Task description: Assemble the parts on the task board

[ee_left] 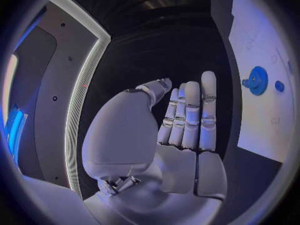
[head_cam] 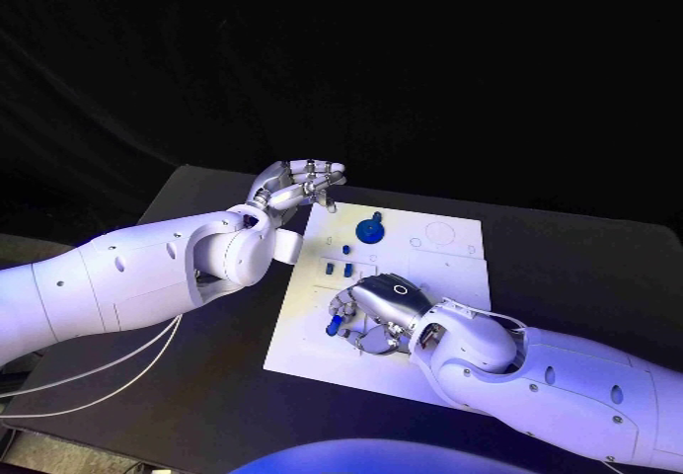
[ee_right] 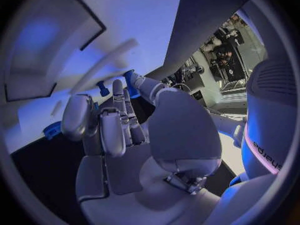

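While the left hand (head_cam: 296,185) hovers empty with straight fingers at eleven o'clock off the task board (head_cam: 441,286), the right hand (head_cam: 373,314) pinches a small blue part (head_cam: 334,325) at the board's seven o'clock.

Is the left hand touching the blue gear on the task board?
Apart. In the head view the left hand hangs past the task board corner, with bare white plate between it and the blue gear; the left wrist view shows its fingers holding nothing.

The right hand (head_cam: 373,314) covers part of the task board (head_cam: 441,259), but its fingers visibly grip a small blue part.
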Motion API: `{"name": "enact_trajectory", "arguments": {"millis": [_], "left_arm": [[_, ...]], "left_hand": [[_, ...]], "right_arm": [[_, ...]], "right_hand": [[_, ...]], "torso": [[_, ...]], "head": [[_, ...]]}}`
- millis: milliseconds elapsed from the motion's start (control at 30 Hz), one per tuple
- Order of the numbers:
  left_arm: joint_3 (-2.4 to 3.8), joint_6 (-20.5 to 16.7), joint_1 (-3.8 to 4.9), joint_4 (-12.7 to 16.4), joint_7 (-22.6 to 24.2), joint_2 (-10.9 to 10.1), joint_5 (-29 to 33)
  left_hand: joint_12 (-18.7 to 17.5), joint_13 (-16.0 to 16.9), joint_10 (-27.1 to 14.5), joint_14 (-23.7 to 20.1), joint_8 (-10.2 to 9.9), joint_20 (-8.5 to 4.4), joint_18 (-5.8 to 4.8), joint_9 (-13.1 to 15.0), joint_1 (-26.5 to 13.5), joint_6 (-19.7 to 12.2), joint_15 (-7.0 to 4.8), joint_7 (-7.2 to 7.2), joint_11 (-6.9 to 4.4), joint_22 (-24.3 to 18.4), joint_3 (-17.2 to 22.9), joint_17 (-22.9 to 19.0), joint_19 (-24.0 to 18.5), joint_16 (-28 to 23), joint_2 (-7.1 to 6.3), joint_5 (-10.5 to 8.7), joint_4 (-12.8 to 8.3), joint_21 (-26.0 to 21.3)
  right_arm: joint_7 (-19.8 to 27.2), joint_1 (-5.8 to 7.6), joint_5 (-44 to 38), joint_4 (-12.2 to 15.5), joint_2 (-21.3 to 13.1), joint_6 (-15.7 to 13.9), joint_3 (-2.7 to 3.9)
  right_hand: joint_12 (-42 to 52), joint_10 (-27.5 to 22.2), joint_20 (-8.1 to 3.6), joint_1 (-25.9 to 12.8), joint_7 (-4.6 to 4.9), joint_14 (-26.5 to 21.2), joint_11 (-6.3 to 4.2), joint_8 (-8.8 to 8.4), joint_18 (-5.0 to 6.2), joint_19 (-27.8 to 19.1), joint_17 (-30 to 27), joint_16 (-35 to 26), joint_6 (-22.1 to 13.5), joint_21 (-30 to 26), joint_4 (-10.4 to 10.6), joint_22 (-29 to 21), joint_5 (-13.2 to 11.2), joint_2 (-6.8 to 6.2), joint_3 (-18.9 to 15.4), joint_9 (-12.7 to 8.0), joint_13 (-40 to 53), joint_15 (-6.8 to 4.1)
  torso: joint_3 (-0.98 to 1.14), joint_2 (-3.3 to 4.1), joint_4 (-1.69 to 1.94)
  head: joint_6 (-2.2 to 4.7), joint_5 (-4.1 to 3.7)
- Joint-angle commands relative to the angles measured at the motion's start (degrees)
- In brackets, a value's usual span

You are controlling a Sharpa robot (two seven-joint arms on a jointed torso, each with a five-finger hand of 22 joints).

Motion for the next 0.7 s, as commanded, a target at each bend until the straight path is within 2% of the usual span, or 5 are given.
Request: {"name": "enact_trajectory", "arguments": {"millis": [33, 300, 700], "left_arm": [[0.03, 0.81, 0.03, 0.05, 0.21, 0.11, -0.28], [0.03, 0.83, 0.02, 0.01, 0.2, 0.09, -0.28], [0.03, 0.8, 0.02, -0.08, 0.18, 0.07, -0.28]], "left_hand": [[0.27, 0.08, -0.38, -0.21, 0.33, 0.04, 0.8, -0.05, -0.2, -0.36, 0.08, -0.05, -0.11, -0.1, 0.1, -0.08, -0.44, -0.12, 0.51, 0.12, -0.17, -0.17], [0.33, 0.09, -0.45, -0.2, 0.35, 0.05, 0.8, -0.05, -0.23, -0.38, 0.08, -0.04, -0.1, -0.1, 0.11, -0.1, -0.43, -0.1, 0.51, 0.11, -0.18, -0.18], [0.33, 0.09, -0.45, -0.2, 0.35, 0.05, 0.8, -0.05, -0.23, -0.38, 0.08, -0.04, -0.1, -0.1, 0.11, -0.1, -0.43, -0.1, 0.51, 0.11, -0.18, -0.18]], "right_arm": [[0.53, -0.02, -0.13, 0.72, -0.29, -1.91, -0.01], [1.62, -0.03, 1.15, 1.48, -0.56, -3.37, -0.01], [2.51, -0.05, 2.35, 2.21, -0.53, -3.36, -0.01]], "right_hand": [[0.23, -0.34, 0.21, -0.78, 0.03, 1.87, -0.09, -0.22, -0.17, 0.1, 0.04, 0.21, -0.31, -0.23, 0.03, 3.64, 0.22, -0.03, -0.31, -0.09, 0.1, 0.13], [0.54, 0.06, 0.11, 0.01, 0.05, 1.91, -0.23, -0.2, -0.23, 0.3, 0.16, 0.31, -0.11, 0.03, -0.08, 3.82, 0.56, 0.46, -0.11, -0.04, 0.3, 0.01], [0.62, 0.11, 0.09, 0.73, 0.24, 1.91, -0.15, -0.06, -0.25, 0.35, 0.15, 0.33, 0.38, 0.02, -0.29, 3.87, 1.03, 0.85, 0.24, 0.05, 0.38, 0.04]], "torso": [[0.08, 0.01, 0.02], [0.04, -0.01, -0.01], [0.05, 0.0, 0.0]], "head": [[0.03, -0.01], [0.13, -0.02], [0.05, -0.04]]}}
